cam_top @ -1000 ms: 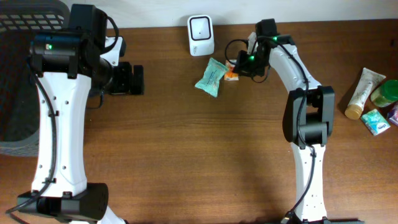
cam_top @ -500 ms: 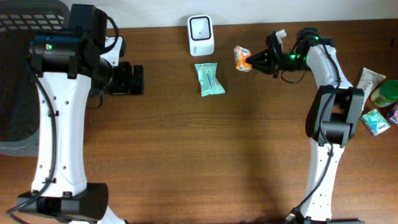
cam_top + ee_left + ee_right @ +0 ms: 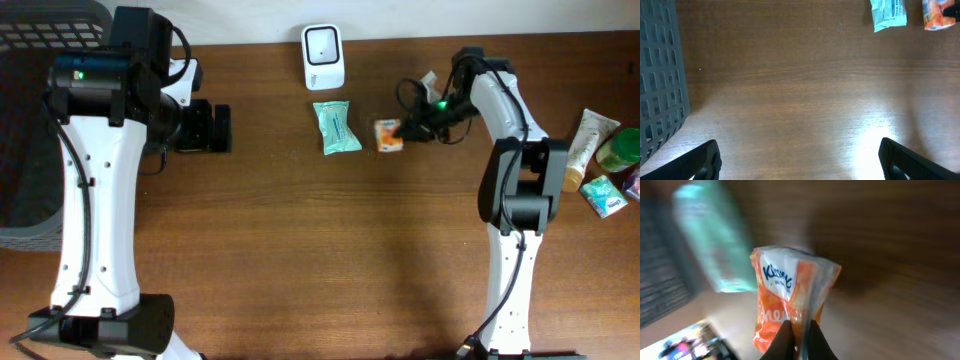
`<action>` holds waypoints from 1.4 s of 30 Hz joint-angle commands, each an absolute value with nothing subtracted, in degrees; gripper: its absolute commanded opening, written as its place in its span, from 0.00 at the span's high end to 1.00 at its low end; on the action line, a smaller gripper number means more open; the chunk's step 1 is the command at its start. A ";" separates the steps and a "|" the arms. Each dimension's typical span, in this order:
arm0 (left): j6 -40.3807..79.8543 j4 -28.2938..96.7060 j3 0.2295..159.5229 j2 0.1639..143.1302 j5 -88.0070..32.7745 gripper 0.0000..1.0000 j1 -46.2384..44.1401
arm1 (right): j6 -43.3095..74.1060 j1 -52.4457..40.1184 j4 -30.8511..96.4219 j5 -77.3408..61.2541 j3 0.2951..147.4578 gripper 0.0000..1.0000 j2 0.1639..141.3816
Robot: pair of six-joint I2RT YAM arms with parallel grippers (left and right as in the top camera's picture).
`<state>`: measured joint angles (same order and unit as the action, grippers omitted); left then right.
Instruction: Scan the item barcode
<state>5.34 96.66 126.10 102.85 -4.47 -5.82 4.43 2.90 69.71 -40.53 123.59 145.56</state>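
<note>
An orange Kleenex tissue pack (image 3: 388,135) hangs pinched by its edge in my right gripper (image 3: 407,128), which is shut on it, right of a teal wipes pack (image 3: 337,127) lying flat. The white barcode scanner (image 3: 323,57) stands at the table's back edge, behind both packs. In the right wrist view the orange pack (image 3: 790,300) fills the middle, with the right gripper (image 3: 800,340) clamped on its lower edge; the picture is blurred. My left gripper (image 3: 212,127) rests open and empty far to the left. The left wrist view shows its fingers (image 3: 702,160) wide apart over bare wood.
A dark mesh basket (image 3: 40,100) sits at the far left edge. At the right edge lie a cream tube (image 3: 585,148), a green bottle (image 3: 622,150) and a small teal packet (image 3: 604,195).
My right gripper lifted the orange pack away from the teal pack, swung it right, then brought it down beside the teal pack. The teal pack turned and shifted. The left arm stayed still.
</note>
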 commanded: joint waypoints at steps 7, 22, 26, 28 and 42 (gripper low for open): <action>4.43 96.71 126.15 102.69 -4.47 0.01 -5.85 | 6.72 3.01 74.52 -18.70 124.73 0.42 141.25; 4.43 96.71 126.15 102.69 -4.47 0.01 -5.85 | 7.60 3.03 69.30 -27.40 120.84 0.72 144.86; 4.43 96.71 126.15 102.69 -4.49 0.01 -5.85 | 6.61 3.03 69.12 -34.70 120.33 0.96 144.81; 4.43 96.71 126.15 102.69 -4.49 0.01 -5.85 | 3.70 3.07 68.95 -46.72 120.33 0.96 144.81; 4.43 96.71 126.15 102.69 -4.47 0.01 -5.82 | -12.19 1.02 68.12 -88.95 120.68 0.96 144.77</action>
